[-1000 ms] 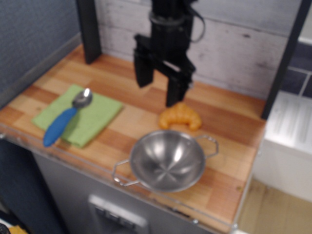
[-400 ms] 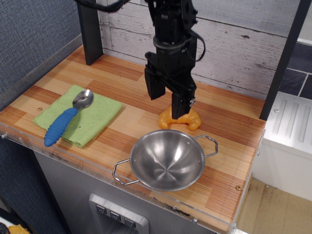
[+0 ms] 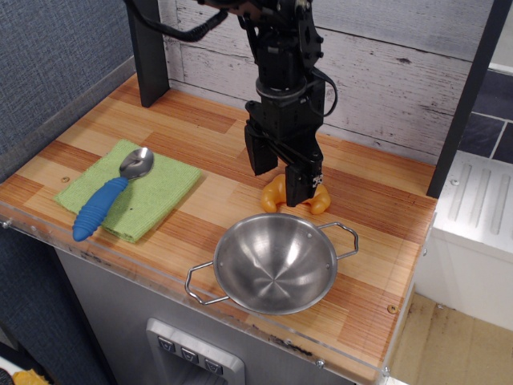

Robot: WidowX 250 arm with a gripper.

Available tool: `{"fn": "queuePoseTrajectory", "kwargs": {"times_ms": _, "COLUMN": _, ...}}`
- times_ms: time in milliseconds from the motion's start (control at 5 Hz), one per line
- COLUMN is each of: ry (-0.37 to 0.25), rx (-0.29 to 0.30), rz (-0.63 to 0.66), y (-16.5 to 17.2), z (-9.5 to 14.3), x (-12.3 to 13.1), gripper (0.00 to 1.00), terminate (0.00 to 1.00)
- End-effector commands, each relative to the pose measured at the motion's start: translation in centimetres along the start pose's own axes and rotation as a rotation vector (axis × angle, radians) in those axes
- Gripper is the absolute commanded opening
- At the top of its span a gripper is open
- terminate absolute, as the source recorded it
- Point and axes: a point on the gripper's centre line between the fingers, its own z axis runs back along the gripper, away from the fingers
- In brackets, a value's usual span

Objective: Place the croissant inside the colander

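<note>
Lying on the wooden counter (image 3: pixel 377 200) just behind the colander (image 3: pixel 275 262), the croissant (image 3: pixel 276 193) shows only its two orange ends, because the black gripper (image 3: pixel 279 173) covers its middle. The arm comes down almost vertical from the top edge, where it is cut off, and its two fingers stand apart on both sides of the croissant; I cannot tell if they already press it. To the left, well apart, a blue-handled spoon (image 3: pixel 106 196) rests on a green cloth (image 3: pixel 152 197).

I count one croissant (image 3: pixel 275 193), one colander (image 3: pixel 274 262), one gripper (image 3: pixel 280 175). Also one blue-handled spoon (image 3: pixel 107 197) and one green cloth (image 3: pixel 148 196). Nothing else loose.
</note>
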Motion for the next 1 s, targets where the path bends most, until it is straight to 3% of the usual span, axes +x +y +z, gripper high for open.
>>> {"fn": "queuePoseTrajectory", "kwargs": {"times_ms": 0, "ry": 0.014, "rx": 0.016, "rz": -0.054, "y": 0.0, "z": -1.7, "x": 2.6, "gripper": 1.0, "terminate": 0.0}}
{"fn": "queuePoseTrajectory", "kwargs": {"times_ms": 200, "ry": 0.04, "rx": 0.009, "rz": -0.059, "y": -0.2, "z": -2.9, "x": 3.1, "gripper": 1.0, "terminate": 0.0}}
{"fn": "queuePoseTrajectory", "kwargs": {"times_ms": 400, "ry": 0.09, "rx": 0.02, "rz": -0.059, "y": -0.7, "z": -3.7, "x": 3.1, "gripper": 0.0, "terminate": 0.0}}
{"fn": "queuePoseTrajectory", "kwargs": {"times_ms": 600, "ry": 0.12, "rx": 0.03, "rz": -0.057, "y": -1.1, "z": -3.7, "x": 3.3, "gripper": 0.0, "terminate": 0.0}}
{"fn": "queuePoseTrajectory", "kwargs": {"times_ms": 800, "ry": 0.112, "rx": 0.024, "rz": -0.034, "y": -1.5, "z": -2.4, "x": 3.3, "gripper": 0.0, "terminate": 0.0}}
